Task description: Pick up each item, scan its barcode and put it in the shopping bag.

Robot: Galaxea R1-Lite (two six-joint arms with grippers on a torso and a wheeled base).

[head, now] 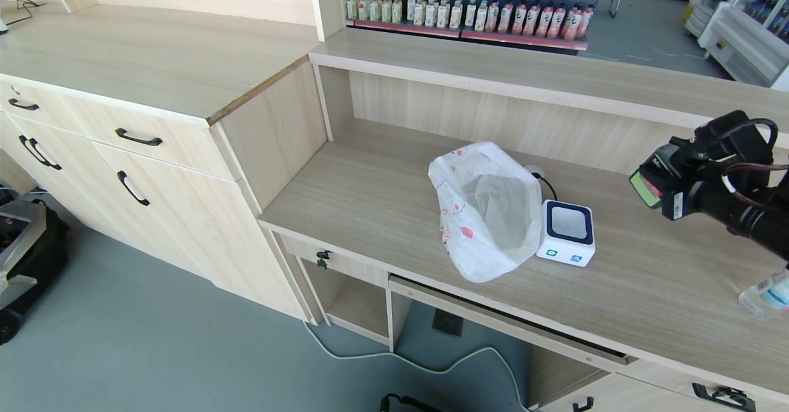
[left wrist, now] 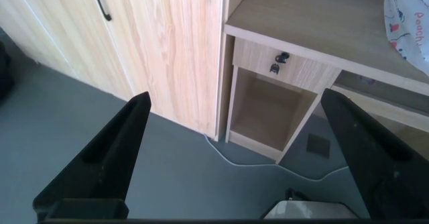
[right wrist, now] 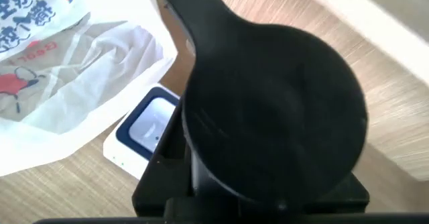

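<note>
Right now the right gripper (head: 664,191) is clamping a black item (head: 645,189) at the frame's right edge, above the wooden counter (head: 382,190). The item is showing a green-rimmed red face and a round dark end. Mid-frame, the white, red-printed shopping bag (head: 487,214) is slumping open against the blue-framed scanner (head: 567,233). The left gripper (left wrist: 231,157) is hanging with its jaws wide.

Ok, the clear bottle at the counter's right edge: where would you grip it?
Across the round body of the clear bottle, coming down from above: it seems to stand upright on the counter, which leaves both flanks free. Its top is cut off by the view's edge.
</note>
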